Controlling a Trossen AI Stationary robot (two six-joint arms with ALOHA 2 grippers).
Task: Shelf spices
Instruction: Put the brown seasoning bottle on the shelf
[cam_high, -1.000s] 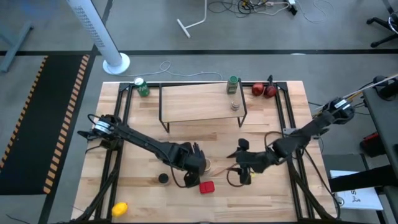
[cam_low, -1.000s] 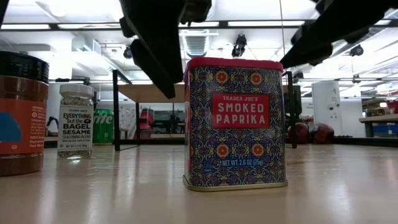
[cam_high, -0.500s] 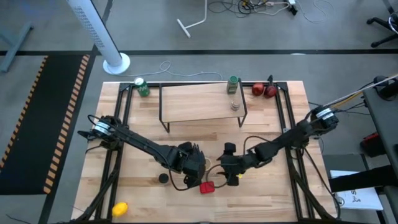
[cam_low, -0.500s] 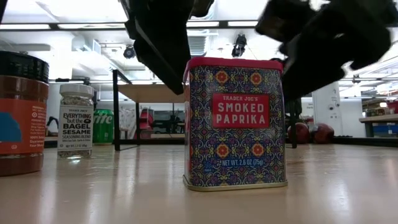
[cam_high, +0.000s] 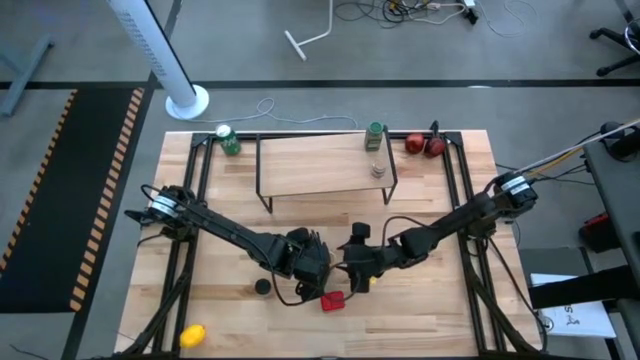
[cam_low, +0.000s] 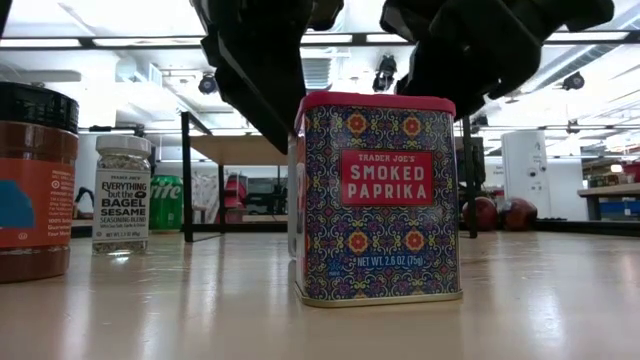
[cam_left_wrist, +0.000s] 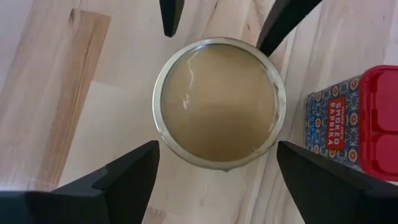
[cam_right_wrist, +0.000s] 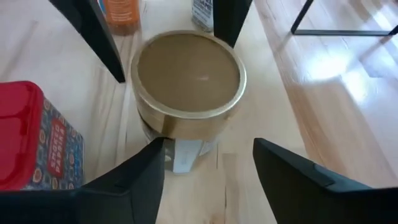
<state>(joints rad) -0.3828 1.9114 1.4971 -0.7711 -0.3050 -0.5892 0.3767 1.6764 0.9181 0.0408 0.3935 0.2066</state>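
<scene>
The tan round-lidded tub (cam_left_wrist: 219, 102) stands upright on the table. My left gripper (cam_left_wrist: 217, 146) is open above it, one finger on each side, clear of its wall. My right gripper (cam_right_wrist: 208, 146) is open too and comes from the table's right, its fingertips just short of the tub (cam_right_wrist: 186, 81). In the high view both grippers (cam_high: 318, 262) (cam_high: 350, 264) hide the tub. The red square tin (cam_high: 332, 300) stands just nearer. The shelf (cam_high: 320, 165) carries a green-capped jar (cam_high: 374, 135) and a small clear jar (cam_high: 377, 168) at its right end.
A dark-capped brown jar (cam_high: 262, 286) stands left of the tin, and a clear sesame seasoning jar (cam_low: 122, 195) behind it. A green can (cam_high: 229, 140) and two red fruits (cam_high: 425, 144) sit at the far corners. A yellow object (cam_high: 192, 334) lies near left.
My right gripper has travelled toward the table's left edge, ending close to the tub and to my left gripper. The tub has shifted slightly; the tin has not moved.
</scene>
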